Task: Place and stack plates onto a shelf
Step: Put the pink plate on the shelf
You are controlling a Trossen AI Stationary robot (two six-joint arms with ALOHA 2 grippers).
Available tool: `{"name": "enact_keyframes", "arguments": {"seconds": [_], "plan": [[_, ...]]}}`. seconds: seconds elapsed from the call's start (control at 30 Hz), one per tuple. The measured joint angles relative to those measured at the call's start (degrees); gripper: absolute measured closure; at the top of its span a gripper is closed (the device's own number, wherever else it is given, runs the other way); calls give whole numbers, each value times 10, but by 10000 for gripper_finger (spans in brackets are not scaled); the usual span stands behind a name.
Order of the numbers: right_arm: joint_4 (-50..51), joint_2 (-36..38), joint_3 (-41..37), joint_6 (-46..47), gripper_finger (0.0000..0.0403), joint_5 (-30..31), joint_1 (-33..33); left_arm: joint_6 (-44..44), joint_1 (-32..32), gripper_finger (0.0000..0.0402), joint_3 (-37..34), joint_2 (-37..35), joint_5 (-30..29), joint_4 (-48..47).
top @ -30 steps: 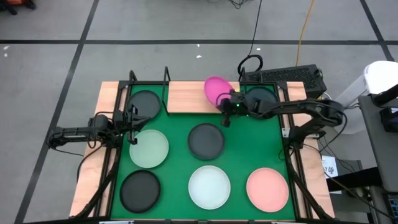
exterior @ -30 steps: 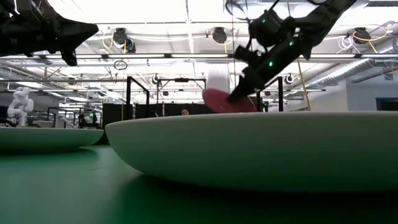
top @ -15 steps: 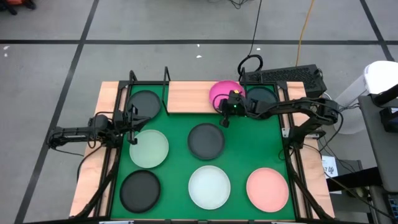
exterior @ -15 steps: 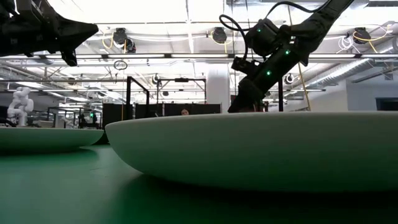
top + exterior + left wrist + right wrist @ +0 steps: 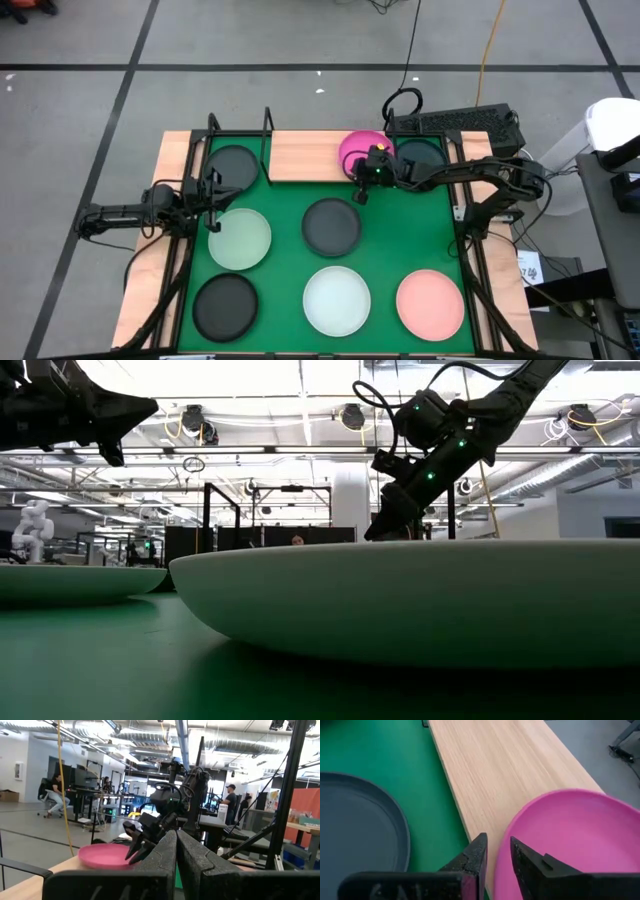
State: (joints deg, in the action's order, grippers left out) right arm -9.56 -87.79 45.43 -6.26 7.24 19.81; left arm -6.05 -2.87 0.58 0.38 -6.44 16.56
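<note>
The magenta plate [image 5: 358, 146] lies flat on the right part of the light wood shelf [image 5: 300, 155], which also shows in the right wrist view [image 5: 495, 765]. My right gripper [image 5: 366, 172] reaches in from the table's right and is part open around the plate's near rim; it appears in the low view [image 5: 380, 525] and, far off, in the left wrist view [image 5: 134, 847]. My left gripper [image 5: 213, 205] waits shut above the table's left edge, beside the pale green plate [image 5: 240, 238]. Its fingers [image 5: 176, 855] are pressed together. My right gripper [image 5: 498, 854] has the magenta plate's rim [image 5: 504, 851] between its two fingers, one finger [image 5: 530, 862] over the plate's inside and the other [image 5: 477, 857] outside it. The fingers slant down from the table's right and near side. The plate's underside rests on the shelf board.
A black plate [image 5: 232, 165] sits left of the shelf board and a dark one [image 5: 420, 152] right of it, under my right arm. On the green mat [image 5: 280, 270] lie a black plate [image 5: 331, 226], another black [image 5: 225, 305], a white [image 5: 337, 298] and a light pink [image 5: 430, 302]. Thin black rods [image 5: 266, 140] stand at the shelf's left end.
My right gripper has carried the magenta plate toward the table's right and down. The plate was tilted and lifted above the shelf; it now lies flat on the board. In the last half second the gripper has barely moved.
</note>
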Motion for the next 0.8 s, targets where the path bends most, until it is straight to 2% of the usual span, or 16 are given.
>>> {"name": "enact_keyframes", "arguments": {"seconds": [0.2,0.47,0.7,0.8], "plan": [[42,0,0,-11,332,-11,-17,0,0,385,0,0,0,0],[87,0,0,-24,332,75,-36,0,0,385,0,0,0,0],[41,0,0,-53,332,78,-66,0,0,385,0,0,0,0],[41,0,0,-68,332,119,-77,0,0,385,0,0,0,0]]}}
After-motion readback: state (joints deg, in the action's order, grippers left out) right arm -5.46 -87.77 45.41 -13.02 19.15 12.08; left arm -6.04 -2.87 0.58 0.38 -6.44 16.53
